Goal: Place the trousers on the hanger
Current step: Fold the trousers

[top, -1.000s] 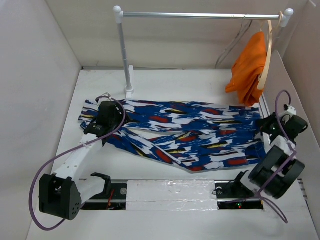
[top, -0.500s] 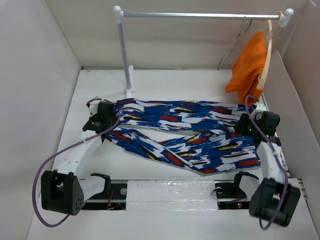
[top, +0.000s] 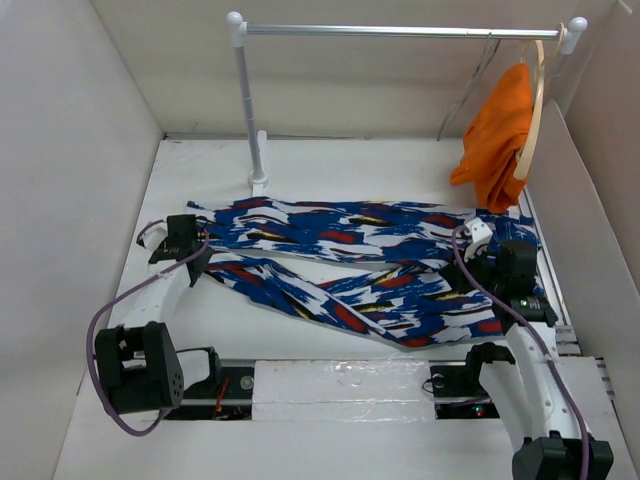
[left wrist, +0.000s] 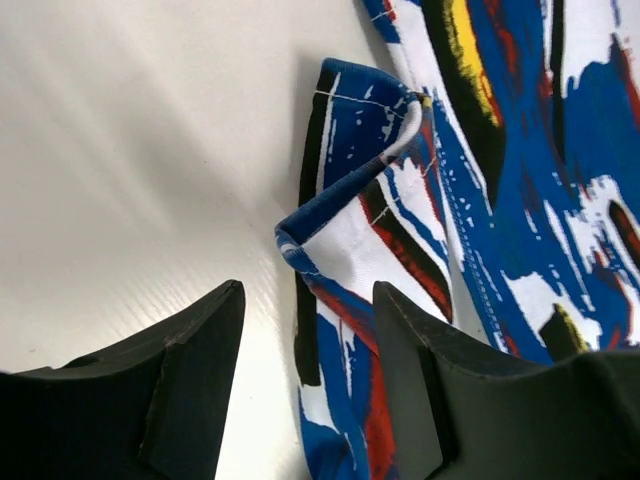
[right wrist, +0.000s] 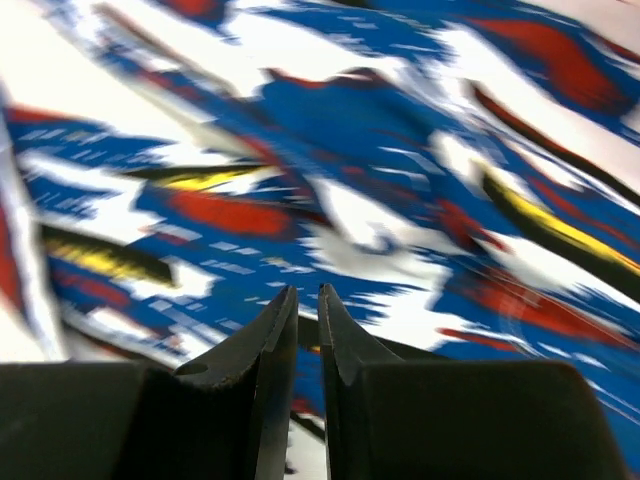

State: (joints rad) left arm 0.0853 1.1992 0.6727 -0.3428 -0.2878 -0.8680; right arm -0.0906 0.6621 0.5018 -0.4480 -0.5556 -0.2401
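1. The trousers [top: 360, 260] lie spread flat across the table [top: 400, 160], reaching from one arm to the other.
2. The hanger [top: 466, 95] hangs on the rail [top: 400, 30] at back right, beside the orange garment [top: 495, 130] and well apart from the trousers.
3. The left gripper [left wrist: 305, 300] sits low at the cloth's left end. Its jaws stand partly open and hold nothing, with a folded hem corner just ahead, probably lined up for a grab.
4. The right gripper [right wrist: 300, 300] is over the right end with its jaws nearly together. The view is blurred, but no cloth is pinched.
5. Judgement: one arm at each end suits a taut lift. The task is at an early stage.
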